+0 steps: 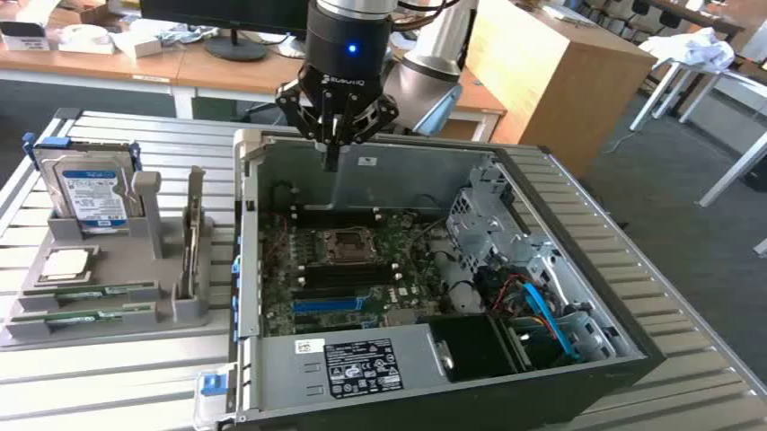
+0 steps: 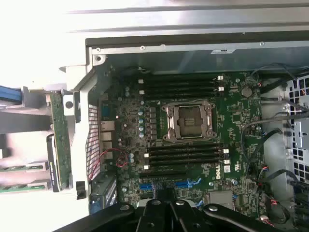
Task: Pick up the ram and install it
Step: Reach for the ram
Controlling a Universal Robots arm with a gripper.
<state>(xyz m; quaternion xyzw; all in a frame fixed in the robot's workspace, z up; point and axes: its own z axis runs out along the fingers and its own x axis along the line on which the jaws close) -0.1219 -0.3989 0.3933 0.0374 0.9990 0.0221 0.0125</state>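
The ram [image 1: 86,292] lay flat in a grey holder [image 1: 180,310] near the tabletop [image 1: 108,377] edge at the exterior view's left. A second green stick [image 1: 82,316] lay just beside it, and a third green board [image 2: 58,140] seemed to stand on edge in the same holder. A processor chip [image 1: 66,263] and a hard drive [image 1: 90,193] sat just behind, so a poorly aimed descent risked closing on the wrong part. The gripper [image 1: 333,163] hung with its fingers pressed together and nothing between them, above the motherboard in the open computer case [image 1: 408,175], well apart from the ram. Lowered like that, it would have shoved the stick rather than straddled it. The thin board looked prone to tilting in a pinch. A crooked stick would likely have jammed in the memory slots [image 2: 186,154], which stood empty beside the processor socket [image 2: 188,121]. The case wall between holder and motherboard [image 2: 231,116] was a likely snag on the way across, as were the loose cables [image 2: 270,130] near the slots
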